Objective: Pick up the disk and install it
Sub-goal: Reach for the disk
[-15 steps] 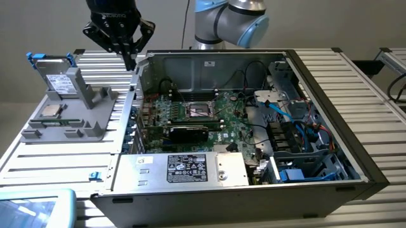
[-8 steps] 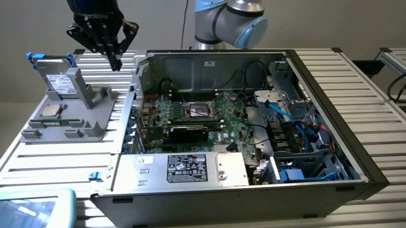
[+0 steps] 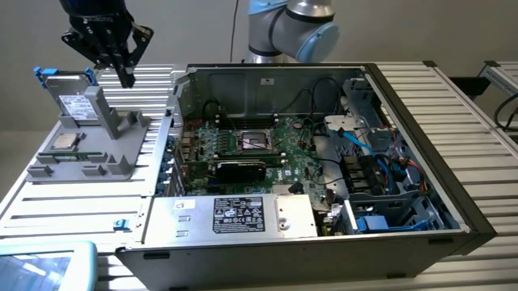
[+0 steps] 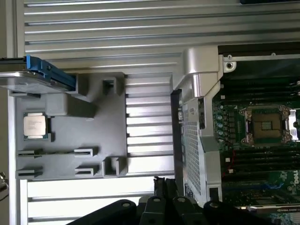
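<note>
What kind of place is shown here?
Probably a robotics lab workbench for computer assembly: a robot arm by an open computer case on a slatted metal table, with the disk propped in a grey fixture.

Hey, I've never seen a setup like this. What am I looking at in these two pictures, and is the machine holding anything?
This is a robot arm with a black hand for grasping. One picture comes from a camera standing off the arm, the other from a camera on its wrist. On the slatted metal table sit an open computer case and, at the exterior view's left, a grey holder. In the holder a disk with blue rails stands on edge, and a small square chip lies flat beside it. The hand is shut, holds nothing, and hovers near the disk, apart from it.
</note>
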Tool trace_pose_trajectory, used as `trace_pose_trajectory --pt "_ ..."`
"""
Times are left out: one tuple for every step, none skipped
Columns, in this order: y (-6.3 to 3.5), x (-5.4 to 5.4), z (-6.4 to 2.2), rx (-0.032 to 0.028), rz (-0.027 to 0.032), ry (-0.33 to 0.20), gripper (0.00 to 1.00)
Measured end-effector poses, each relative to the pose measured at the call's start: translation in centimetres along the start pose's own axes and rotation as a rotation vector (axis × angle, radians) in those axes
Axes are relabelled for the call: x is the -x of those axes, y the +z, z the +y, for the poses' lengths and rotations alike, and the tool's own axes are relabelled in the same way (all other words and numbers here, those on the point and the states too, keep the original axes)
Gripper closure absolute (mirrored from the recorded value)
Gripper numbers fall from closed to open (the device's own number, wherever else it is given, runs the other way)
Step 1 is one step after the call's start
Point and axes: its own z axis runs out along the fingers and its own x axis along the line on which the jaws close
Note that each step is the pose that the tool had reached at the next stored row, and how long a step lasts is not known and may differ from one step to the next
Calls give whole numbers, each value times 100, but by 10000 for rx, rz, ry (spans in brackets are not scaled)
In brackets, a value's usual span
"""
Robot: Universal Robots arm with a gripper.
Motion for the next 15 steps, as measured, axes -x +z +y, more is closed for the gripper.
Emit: trace_pose_trajectory --pt "3 -45 14 -6 1 1 89" --pt "6 -91 29 -13 2 0 89" --pt "10 -137 44 -19 2 0 89" --pt "15 -188 61 -24 1 1 89" --pt "19 -231 75 -28 1 -1 89" --pt "23 -277 88 -32 0 -1 89" --pt "26 -325 102 -36 1 0 89" --pt "28 -373 116 -42 3 1 89" --pt "31 -418 128 -47 6 0 89" --pt "33 -464 140 -52 10 -1 89" --pt "35 -510 152 -57 14 0 89" --pt "37 -560 166 -62 18 1 89" --pt "39 -607 179 -66 20 0 89" --pt "42 -652 193 -69 21 -1 89" --pt "45 -697 207 -71 22 0 89"
